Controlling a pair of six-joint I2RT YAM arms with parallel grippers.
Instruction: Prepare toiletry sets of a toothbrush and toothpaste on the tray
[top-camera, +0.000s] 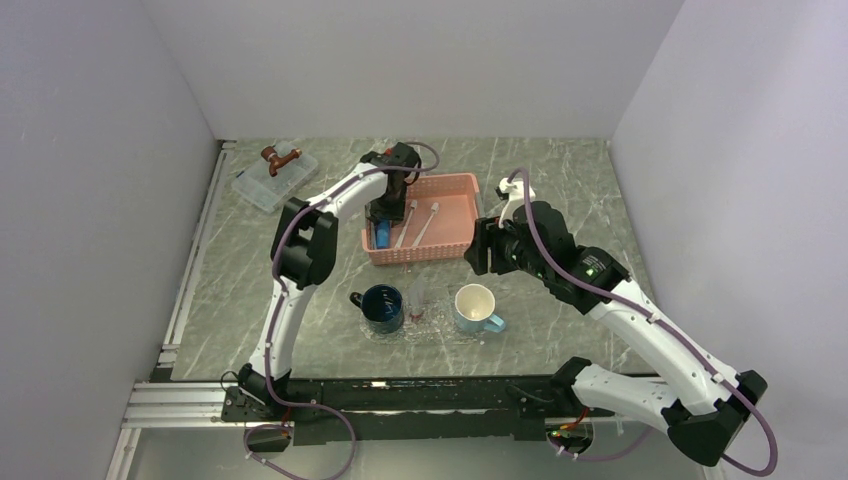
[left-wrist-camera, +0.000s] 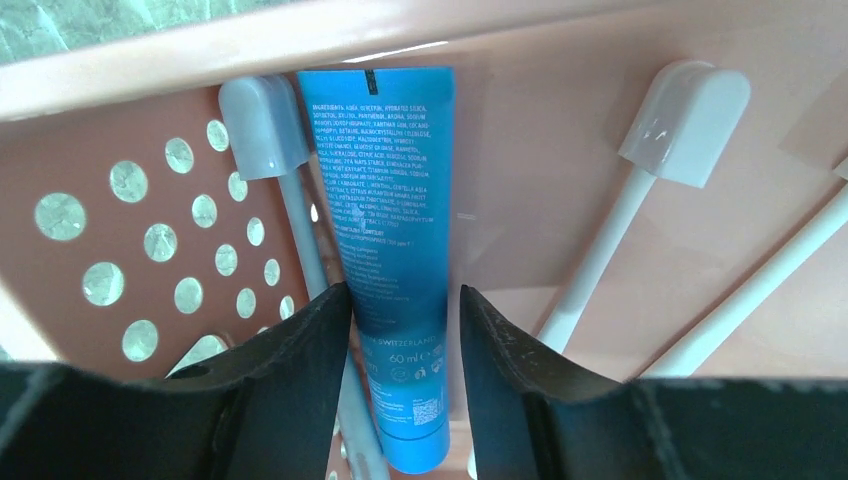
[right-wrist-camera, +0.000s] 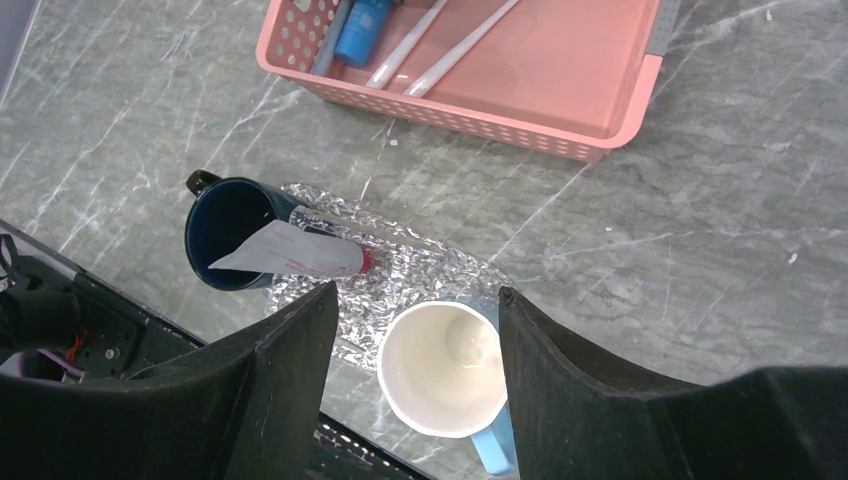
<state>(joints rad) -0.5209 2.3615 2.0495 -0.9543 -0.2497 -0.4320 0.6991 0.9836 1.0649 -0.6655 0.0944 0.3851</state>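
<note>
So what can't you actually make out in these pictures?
Left wrist view: whether the left end effector pinches the toothpaste; the gap is too fine. The toothbrush handle ends hide behind its fingers.
Top view: the clear tray is too small to read.
Right wrist view: light mug handle partly hidden behind the right finger.

A pink basket with round holes in its walls stands on the middle of the grey marbled table. Nearer the front, 2 mugs stand upright and apart: a dark blue mug on the left and a pale blue mug, white inside, on the right. At the far left lies a clear lidded box, with a brown object on its lid.
</note>
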